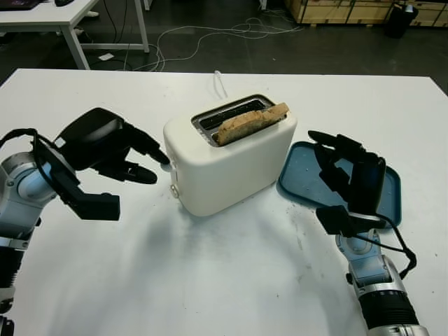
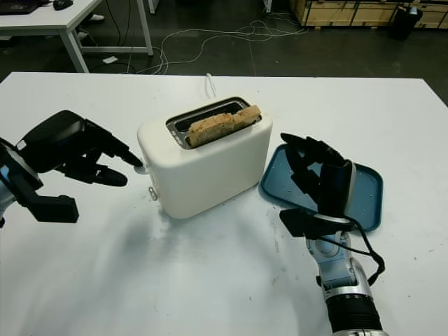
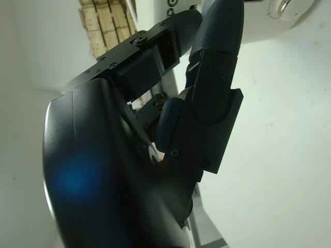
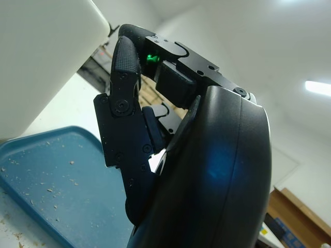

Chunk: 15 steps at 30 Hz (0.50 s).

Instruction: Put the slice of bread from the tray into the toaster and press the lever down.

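Left hand (image 1: 133, 159): black, holding nothing, fingers extended toward the end face of the toaster (image 1: 227, 157). Fingertips (image 1: 162, 157) sit just beside that end wall, above the small round knob (image 1: 173, 190) low on the same face; whether a fingertip actually touches the shell cannot be told. In the left wrist view the knob (image 3: 286, 7) shows beyond the fingers.

Right hand (image 2: 315, 178): black, holding nothing, raised upright over the near edge of the blue tray (image 2: 367, 192), palm turned toward the toaster, apart from it. Right wrist view shows the tray floor (image 4: 57, 191) carrying scattered crumbs (image 4: 49, 178).

Slice of bread (image 1: 250, 123): standing in the toaster's top slot, upper edge protruding above the slot rim, tilted slightly along the slot's length.

Toaster: cream-white, sitting at mid worktop (image 1: 210, 280), set at an angle, its long side just beside the tray's left edge. A white cord (image 1: 220, 82) runs away from behind it.

Worktop: white. Beyond its far edge, dark floor with loose cables (image 1: 203, 35), a white table leg (image 1: 73, 42) at far left, wooden crates (image 1: 350, 10) at far right.
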Each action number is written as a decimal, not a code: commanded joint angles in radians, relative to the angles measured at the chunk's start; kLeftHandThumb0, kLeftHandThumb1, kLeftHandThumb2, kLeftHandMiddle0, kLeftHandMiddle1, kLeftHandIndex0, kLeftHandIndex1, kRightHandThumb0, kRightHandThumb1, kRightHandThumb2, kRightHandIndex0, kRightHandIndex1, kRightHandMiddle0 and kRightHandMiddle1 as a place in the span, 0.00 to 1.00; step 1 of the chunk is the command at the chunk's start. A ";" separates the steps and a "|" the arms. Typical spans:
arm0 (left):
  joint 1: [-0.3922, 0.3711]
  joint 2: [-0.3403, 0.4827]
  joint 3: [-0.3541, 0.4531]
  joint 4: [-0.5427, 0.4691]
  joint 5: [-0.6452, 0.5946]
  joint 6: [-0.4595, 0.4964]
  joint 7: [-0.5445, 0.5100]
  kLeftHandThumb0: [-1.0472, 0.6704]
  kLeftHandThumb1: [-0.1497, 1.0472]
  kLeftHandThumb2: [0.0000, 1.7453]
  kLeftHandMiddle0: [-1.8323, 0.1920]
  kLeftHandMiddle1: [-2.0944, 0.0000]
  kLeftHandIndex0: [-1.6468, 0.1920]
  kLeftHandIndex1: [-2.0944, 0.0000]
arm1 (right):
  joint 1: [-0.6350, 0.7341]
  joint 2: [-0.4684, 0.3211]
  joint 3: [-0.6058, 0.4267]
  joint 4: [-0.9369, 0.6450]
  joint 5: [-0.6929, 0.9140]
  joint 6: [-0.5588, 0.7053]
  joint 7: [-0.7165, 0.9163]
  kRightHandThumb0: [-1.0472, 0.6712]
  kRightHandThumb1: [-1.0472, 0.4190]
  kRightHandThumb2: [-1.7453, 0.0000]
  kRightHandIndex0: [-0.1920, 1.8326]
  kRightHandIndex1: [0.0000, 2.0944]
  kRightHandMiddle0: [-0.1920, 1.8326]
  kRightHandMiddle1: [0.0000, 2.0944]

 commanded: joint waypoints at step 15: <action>-0.022 0.015 -0.030 0.017 0.044 -0.012 0.000 0.16 0.89 0.07 0.41 0.20 0.28 0.99 | -0.004 -0.005 -0.001 -0.006 0.003 -0.029 0.001 0.33 0.09 0.81 0.55 0.74 0.67 0.02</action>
